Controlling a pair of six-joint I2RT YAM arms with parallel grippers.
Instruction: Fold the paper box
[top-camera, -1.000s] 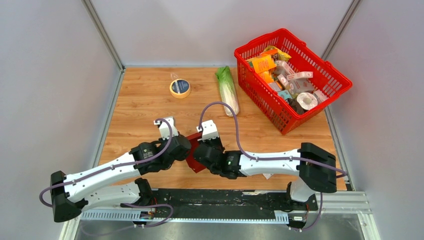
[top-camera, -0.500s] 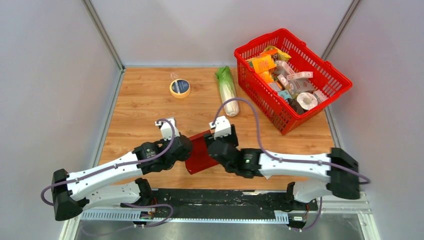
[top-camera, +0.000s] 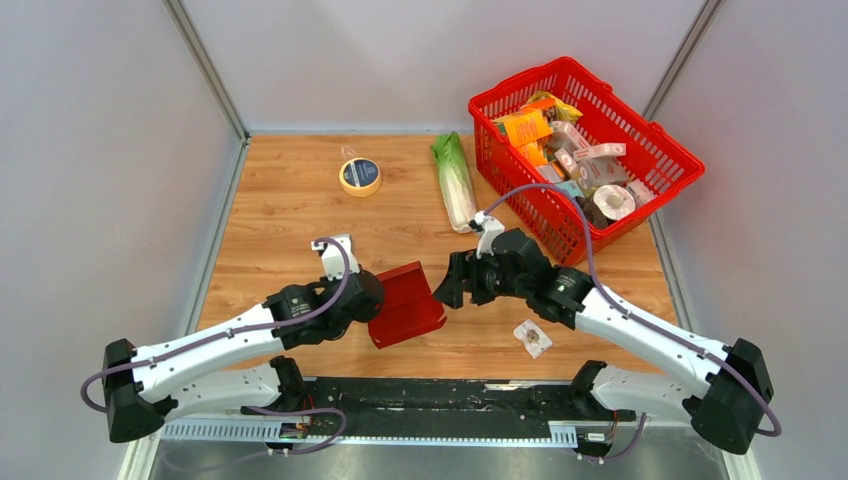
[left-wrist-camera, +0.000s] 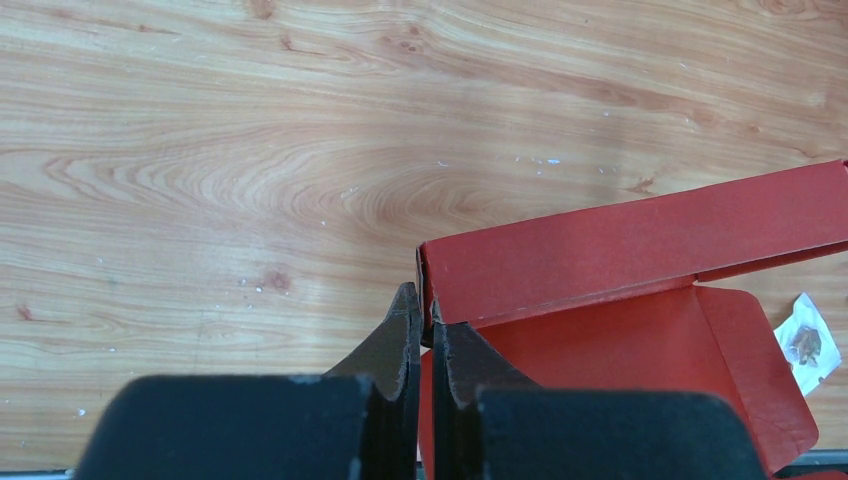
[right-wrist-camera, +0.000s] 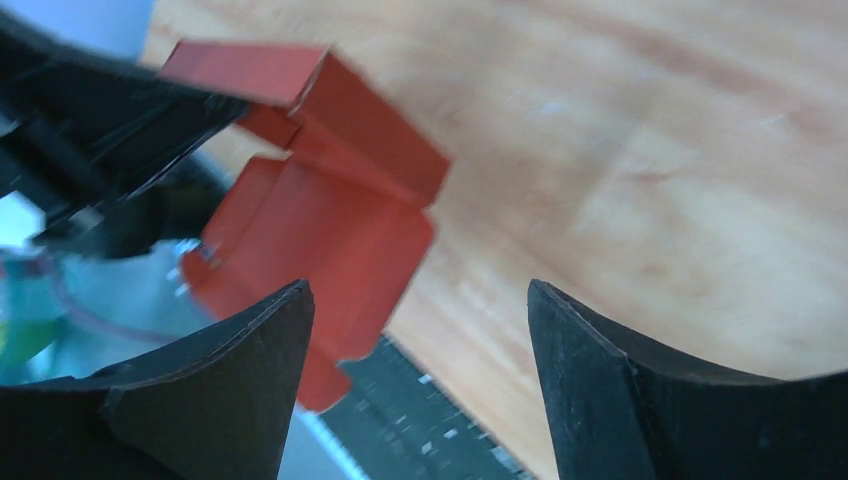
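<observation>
The paper box (top-camera: 408, 303) is a dark-red cardboard piece, partly folded, with one long wall standing and flaps spread near the table's front edge. My left gripper (top-camera: 370, 305) is shut on its left corner. In the left wrist view the fingers (left-wrist-camera: 400, 335) pinch the box's (left-wrist-camera: 620, 250) edge between them. My right gripper (top-camera: 447, 288) hangs open just right of the box, not touching it. In the right wrist view the box (right-wrist-camera: 330, 220) lies ahead and left of the right gripper (right-wrist-camera: 417, 292), whose jaws stand wide with nothing between them.
A red mesh basket (top-camera: 640, 135) full of packets stands at the back right. A leafy vegetable (top-camera: 455, 180) and a tape roll (top-camera: 360, 176) lie at the back. A small clear packet (top-camera: 531, 337) sits front right. A black rail (top-camera: 440, 395) runs along the near edge.
My right gripper opened, let go of the box and drew back to the right. The box now rests in the left gripper alone, its wall and flaps uncovered.
</observation>
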